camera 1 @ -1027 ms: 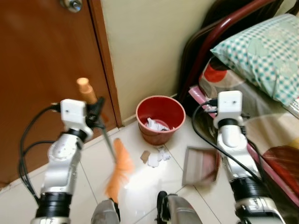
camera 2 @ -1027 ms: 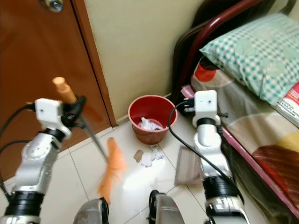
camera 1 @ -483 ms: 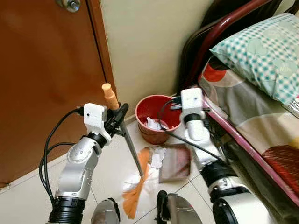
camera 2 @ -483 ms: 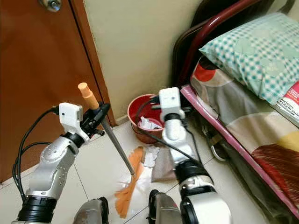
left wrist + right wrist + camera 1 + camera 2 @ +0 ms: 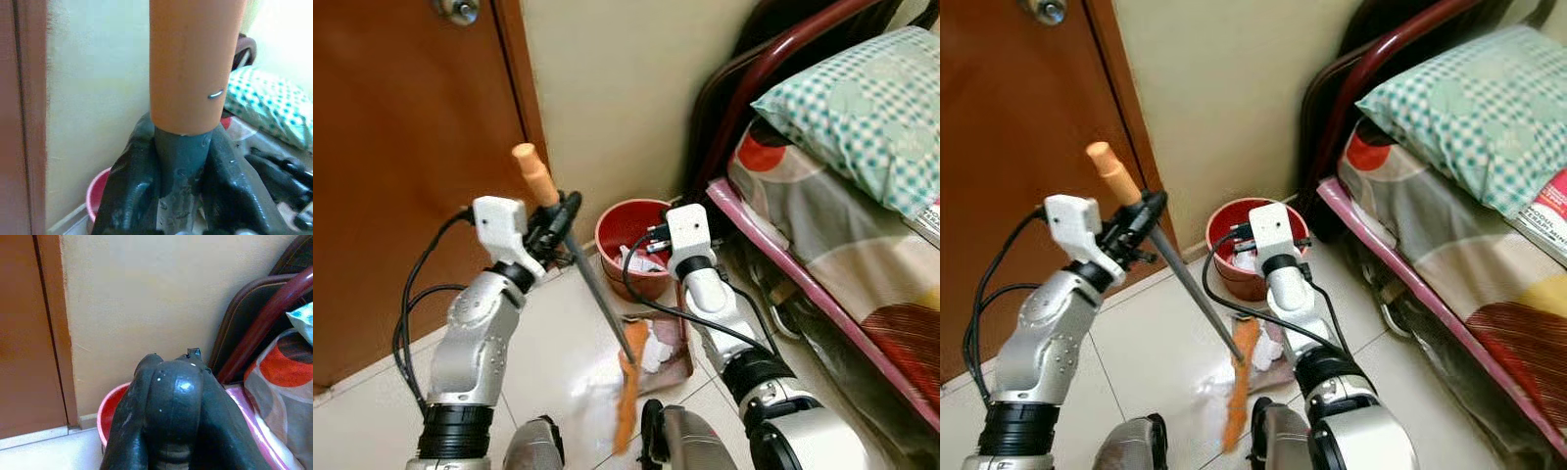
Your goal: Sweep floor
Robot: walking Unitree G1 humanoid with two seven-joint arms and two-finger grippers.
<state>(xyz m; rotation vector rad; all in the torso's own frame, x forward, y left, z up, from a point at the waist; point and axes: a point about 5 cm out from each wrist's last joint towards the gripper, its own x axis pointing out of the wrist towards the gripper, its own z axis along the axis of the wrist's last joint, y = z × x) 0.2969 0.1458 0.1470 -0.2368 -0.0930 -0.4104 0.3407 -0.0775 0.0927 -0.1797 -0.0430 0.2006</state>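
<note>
A brown door stands off to the left of the left pincer. The left pincer is closed tight around the grey stick of the broom, just under the orange grip at the top, and both black fingers can be seen pressed against the stick in the left wrist view. From the pincer the stick slants down and to the right, and the orange brush at its end rests on the white floor, well below the pincer. Bits of white paper lie right beside the brush, at the mouth of the dustpan. The dustpan is held low on the floor under the right pincer; its fingers look closed, but what is gripped is hidden, so it is only guessed that the pan's handle is held. A red bin with paper in it stands by the wall, just beyond the right pincer. To do this step well, the brush should be pushed gently to the right so the paper slides into the pan. The brush should be kept flat on the floor and moved slowly, or paper may be flicked away. The pan's edge should be pressed to the floor so nothing slips under it.
</note>
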